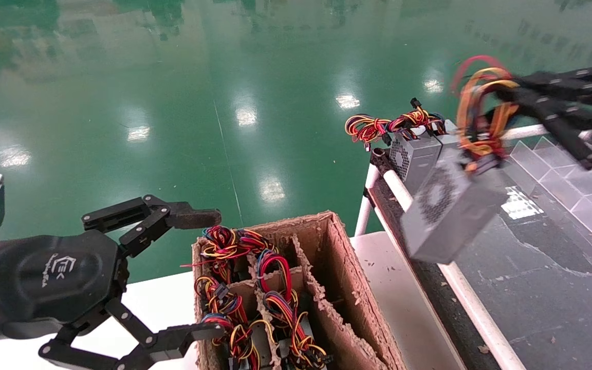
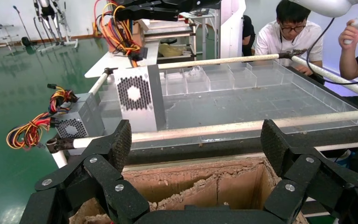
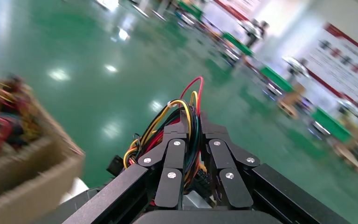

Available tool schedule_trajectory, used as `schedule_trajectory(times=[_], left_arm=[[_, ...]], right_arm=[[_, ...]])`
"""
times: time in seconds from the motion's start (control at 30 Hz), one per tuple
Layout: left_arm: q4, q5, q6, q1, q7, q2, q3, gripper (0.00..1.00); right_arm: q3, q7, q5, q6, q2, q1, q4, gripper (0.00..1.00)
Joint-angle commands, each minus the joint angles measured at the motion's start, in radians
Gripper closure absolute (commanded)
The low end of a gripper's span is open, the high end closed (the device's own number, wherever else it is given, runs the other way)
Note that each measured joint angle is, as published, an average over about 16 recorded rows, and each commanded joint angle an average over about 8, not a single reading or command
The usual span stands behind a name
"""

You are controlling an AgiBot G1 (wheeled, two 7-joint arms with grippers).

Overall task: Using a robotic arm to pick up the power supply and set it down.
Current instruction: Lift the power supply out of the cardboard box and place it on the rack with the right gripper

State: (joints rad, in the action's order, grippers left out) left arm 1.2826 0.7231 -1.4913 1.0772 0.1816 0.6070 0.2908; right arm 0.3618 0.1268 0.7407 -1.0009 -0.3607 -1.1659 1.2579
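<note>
The power supply (image 1: 450,210), a grey metal box with a round vent pattern on one face, hangs tilted above the left edge of the belt table (image 1: 532,288). Its looped red, orange and yellow wires (image 1: 481,97) are pinched in my right gripper (image 1: 506,95), which is shut on them. In the right wrist view the wires (image 3: 186,121) run between the closed fingers (image 3: 175,154). The left wrist view shows the box (image 2: 135,98) dangling over the table's rail. My left gripper (image 1: 206,275) stands open beside the cardboard box (image 1: 347,267), holding nothing.
The divided cardboard box holds several more wired units (image 1: 270,303). Two other grey units (image 1: 414,154) with wire bundles sit at the table's far corner. White rails (image 1: 393,187) edge the table, and clear dividers (image 1: 558,169) lie beyond. Two people (image 2: 289,32) sit behind it.
</note>
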Motion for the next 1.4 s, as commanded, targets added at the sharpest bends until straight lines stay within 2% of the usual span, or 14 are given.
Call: schedule_trajectory(times=[0.03, 0.23, 0.4, 1.0, 1.23, 1.4], left_arm=[[0.0, 0.0, 0.0, 0.0, 0.0, 0.0, 0.0, 0.0], [0.0, 0.0, 0.0, 0.0, 0.0, 0.0, 0.0, 0.0], [0.0, -0.001, 0.0, 0.0, 0.0, 0.0, 0.001, 0.0], [0.0, -0.001, 0.001, 0.0, -0.001, -0.001, 0.002, 0.0], [0.0, -0.002, 0.001, 0.001, -0.001, -0.001, 0.002, 0.0], [0.0, -0.002, 0.001, 0.001, -0.001, -0.001, 0.003, 0.0]], right_arm=[[-0.009, 0.008, 0.0, 0.02, 0.019, 0.014, -0.022, 1.0], [-0.014, 0.043, 0.016, 0.088, 0.021, 0.055, -0.087, 1.0], [-0.005, 0.071, 0.05, 0.126, -0.016, 0.038, -0.161, 1.0], [0.105, 0.18, 0.268, 0.148, -0.286, -0.265, -0.518, 1.0], [0.114, 0.267, 0.298, 0.168, -0.374, -0.328, -0.645, 1.0], [0.114, 0.306, 0.301, 0.152, -0.405, -0.359, -0.727, 1.0]])
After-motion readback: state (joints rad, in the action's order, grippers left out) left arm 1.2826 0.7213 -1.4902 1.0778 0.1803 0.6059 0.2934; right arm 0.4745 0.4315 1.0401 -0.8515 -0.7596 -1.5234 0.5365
